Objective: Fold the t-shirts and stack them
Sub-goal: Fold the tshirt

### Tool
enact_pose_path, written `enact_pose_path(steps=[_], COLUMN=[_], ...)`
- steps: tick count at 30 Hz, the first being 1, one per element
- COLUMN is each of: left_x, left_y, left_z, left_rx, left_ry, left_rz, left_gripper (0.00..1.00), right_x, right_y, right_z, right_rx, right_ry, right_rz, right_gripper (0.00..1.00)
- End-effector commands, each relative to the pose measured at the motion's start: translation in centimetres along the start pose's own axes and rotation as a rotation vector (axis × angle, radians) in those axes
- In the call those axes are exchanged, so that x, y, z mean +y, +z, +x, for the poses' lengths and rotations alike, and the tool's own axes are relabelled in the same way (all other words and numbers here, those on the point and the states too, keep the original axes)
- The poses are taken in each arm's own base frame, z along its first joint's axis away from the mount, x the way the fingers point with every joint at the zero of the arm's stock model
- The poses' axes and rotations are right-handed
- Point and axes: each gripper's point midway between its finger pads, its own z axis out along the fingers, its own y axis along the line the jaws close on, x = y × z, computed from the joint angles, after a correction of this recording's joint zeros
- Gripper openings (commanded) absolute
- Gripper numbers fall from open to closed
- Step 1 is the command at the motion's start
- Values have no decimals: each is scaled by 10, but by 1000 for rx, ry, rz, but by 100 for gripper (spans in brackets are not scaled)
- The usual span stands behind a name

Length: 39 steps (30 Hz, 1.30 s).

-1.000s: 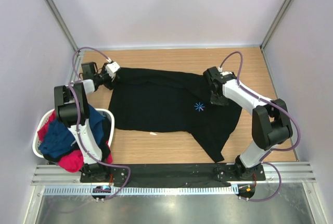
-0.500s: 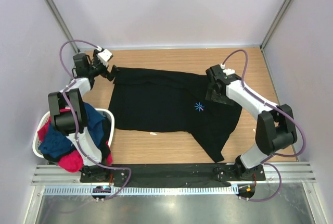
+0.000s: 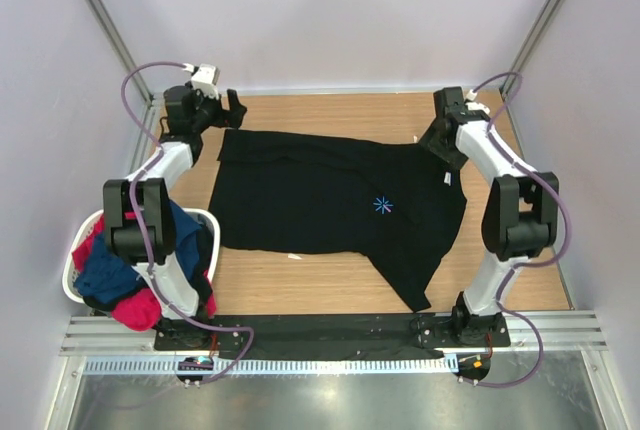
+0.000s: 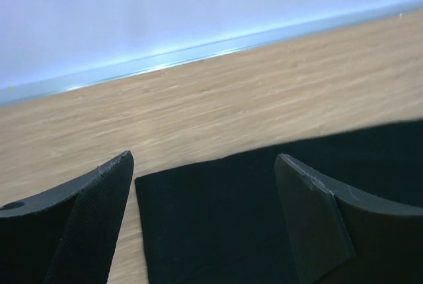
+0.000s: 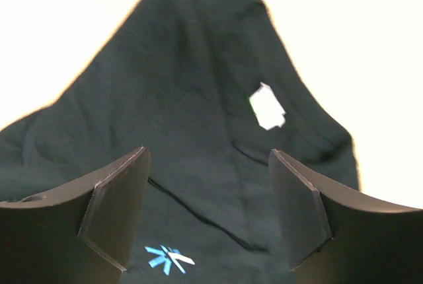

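Note:
A large black t-shirt [image 3: 320,200] lies spread flat on the wooden table, its light-blue starburst mark [image 3: 383,205] facing up. My left gripper [image 3: 234,110] hovers open just beyond the shirt's far left corner [image 4: 231,224], with nothing between its fingers [image 4: 99,218]. Over the shirt's far right part, my right gripper [image 3: 438,142] is also open and empty. Its wrist view looks down on the black t-shirt [image 5: 192,119], the starburst [image 5: 168,257] and a white tag [image 5: 268,107]. A navy blue t-shirt [image 3: 108,272] and a red-pink t-shirt [image 3: 140,308] are bunched in the basket.
The white laundry basket [image 3: 205,216] stands at the table's left edge beside the left arm. Pale walls close in the table on the far side and both flanks. Bare wood [image 3: 330,115] shows beyond the shirt and along its near side.
The right gripper opened and let go of the black shirt and the left opened wider, then both drew back toward the far corners. The shirt's far edge lies much as before.

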Motion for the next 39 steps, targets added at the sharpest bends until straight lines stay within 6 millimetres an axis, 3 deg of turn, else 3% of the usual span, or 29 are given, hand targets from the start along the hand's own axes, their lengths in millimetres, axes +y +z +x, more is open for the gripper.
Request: enact_pose_path(steps=[1,6,9,10,13,19,27,30,34,36,39], left_x=[15,-37,-52,-56,-53,-51,-55,-55,-54,-54,-54], left_y=[3,11,12,12,11,23,31,31,31,33,39], left_z=[-36,-29,-19,-17,-4,25,63,78,90,97,106], left_rx=[-46,9,35,45,63,120,218,279,313,327,351], left_ry=[-194,-183,-217,-232,-323,-434,-537,-560,-576,-582,-588], left_rz=[-171,-174,-215,-213,-283,-328,-359,-381,-396,-402,-405], left_gripper=[88,87,86,84,77,76,76,75,75,74,73], right_x=[28,20,16,3,3,25,1,-22,-34,-22,-3], right_y=[10,40,54,65,76,95,128,140,153,154,161], right_z=[-13,-29,-33,-38,-44,-42,-18,-26,-52,-72,-87], right_rx=[-21,-35,-26,-17,-16,-2,60,61,37,11,9], right_ry=[-11,40,75,106,113,84,38,50,51,27,-30], right_rz=[-66,-49,-44,-18,-55,-148,-60,-11,-9,-52,-123], right_gripper=[78,70,66,65,54,52,49,48,47,47,46])
